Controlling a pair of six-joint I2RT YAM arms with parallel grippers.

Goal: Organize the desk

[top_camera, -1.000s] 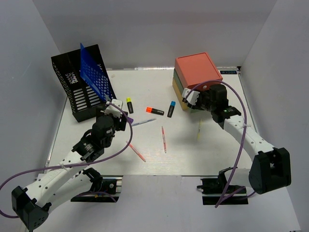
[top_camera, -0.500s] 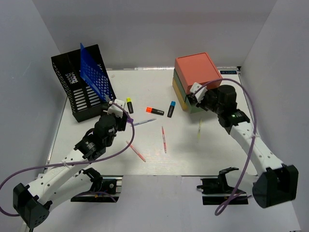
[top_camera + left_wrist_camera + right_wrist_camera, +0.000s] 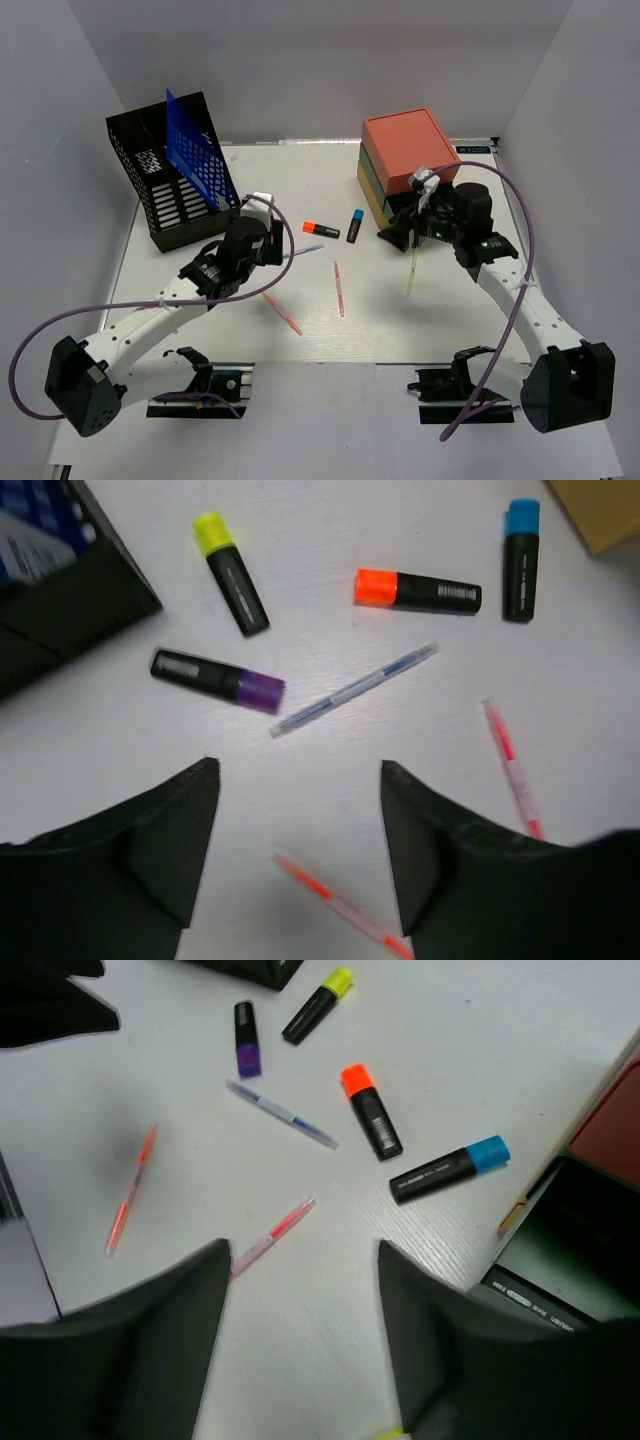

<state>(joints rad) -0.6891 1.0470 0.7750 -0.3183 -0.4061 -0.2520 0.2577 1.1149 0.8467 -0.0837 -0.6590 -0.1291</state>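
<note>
white and matte, the desk (image 3: pixel 380 320) lay flat beneath both arms, with the black mesh file rack (image 3: pixel 160 190) at its far left corner and the stacked drawer box (image 3: pixel 400 160) at its far right. loose stationery was strewn across its middle.

the left gripper (image 3: pixel 300 770) hung over the left part of that scatter, jaws released and wide, nothing between them. just ahead of its gap lay the blue pen (image 3: pixel 355 688). the pen's long axis slanted from near-left to far-right, closer to the line joining the two fingers than square across it. the purple highlighter (image 3: pixel 215 677) sat just left of the pen's near tip, apart from it, and the yellow highlighter (image 3: pixel 230 587) lay beyond that. a pink pen (image 3: pixel 512 770) lay off to the right, and a second pink pen (image 3: pixel 335 905) showed in the gap nearer the wrist.

the right gripper (image 3: pixel 300 1260) was likewise spread open and empty, hovering just in front of the drawer box. the blue highlighter (image 3: pixel 450 1170) and orange highlighter (image 3: pixel 372 1112) lay ahead of it, the blue one nearer the box.

by my reading the left arm was the closer one to the blue pen and the purple and yellow highlighters. the right arm was closer to the blue highlighter and to the yellow pen (image 3: pixel 411 272) near its jaws. if the blue pen was next, the left wrist would likely need a turn so the fingers met across the barrel.
</note>
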